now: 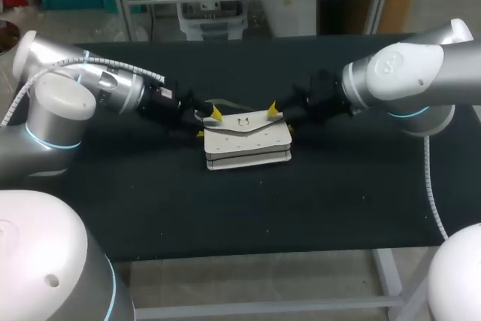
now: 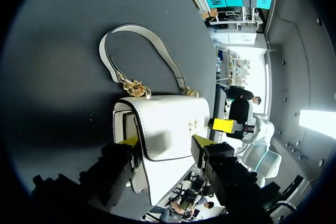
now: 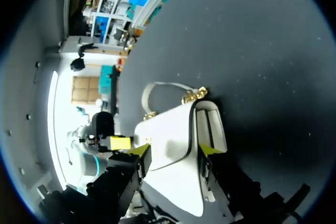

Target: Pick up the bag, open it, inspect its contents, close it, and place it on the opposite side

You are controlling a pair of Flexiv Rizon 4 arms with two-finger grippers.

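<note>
The left gripper (image 1: 208,123) stands with fingers apart at the left end of the white leather flap handbag (image 1: 246,140) (gold clasp (image 1: 242,121) up, lying mid-table on the flat black tabletop (image 1: 135,201)). The right gripper (image 1: 279,115), fingers likewise spread, straddles its right end.

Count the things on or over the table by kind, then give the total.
White handbag: 1
Grippers: 2, the left gripper and the right gripper
Total: 3
</note>
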